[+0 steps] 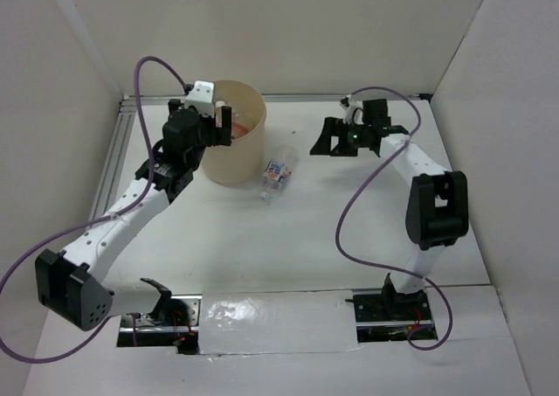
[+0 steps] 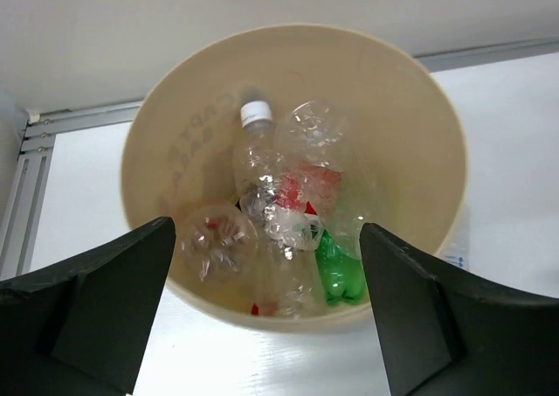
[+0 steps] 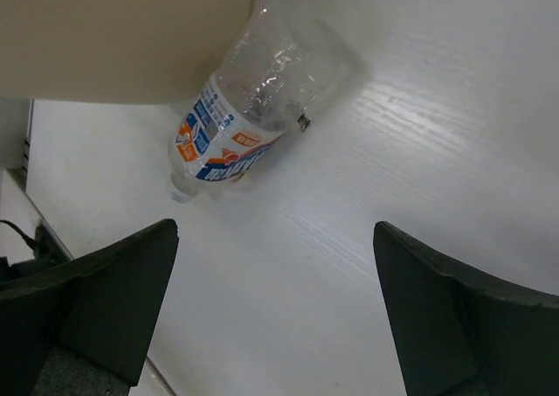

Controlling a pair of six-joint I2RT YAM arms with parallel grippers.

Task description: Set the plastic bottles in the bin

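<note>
The beige bin (image 1: 249,156) stands at the back left of the table. In the left wrist view the bin (image 2: 410,125) holds several plastic bottles: a clear one with a white cap (image 2: 256,147), a green one (image 2: 342,274) and a crumpled clear one (image 2: 215,239). My left gripper (image 1: 218,123) hangs over the bin's left rim, open and empty (image 2: 271,326). One clear bottle with a blue and orange label (image 1: 277,176) lies on the table just right of the bin. It also shows in the right wrist view (image 3: 244,121). My right gripper (image 1: 327,139) is open and empty (image 3: 275,326), a little right of that bottle.
White walls close in the table on the left, back and right. An aluminium rail (image 1: 116,156) runs along the left edge. The bin's wall (image 3: 113,38) stands right beside the lying bottle. Purple cables loop from both arms.
</note>
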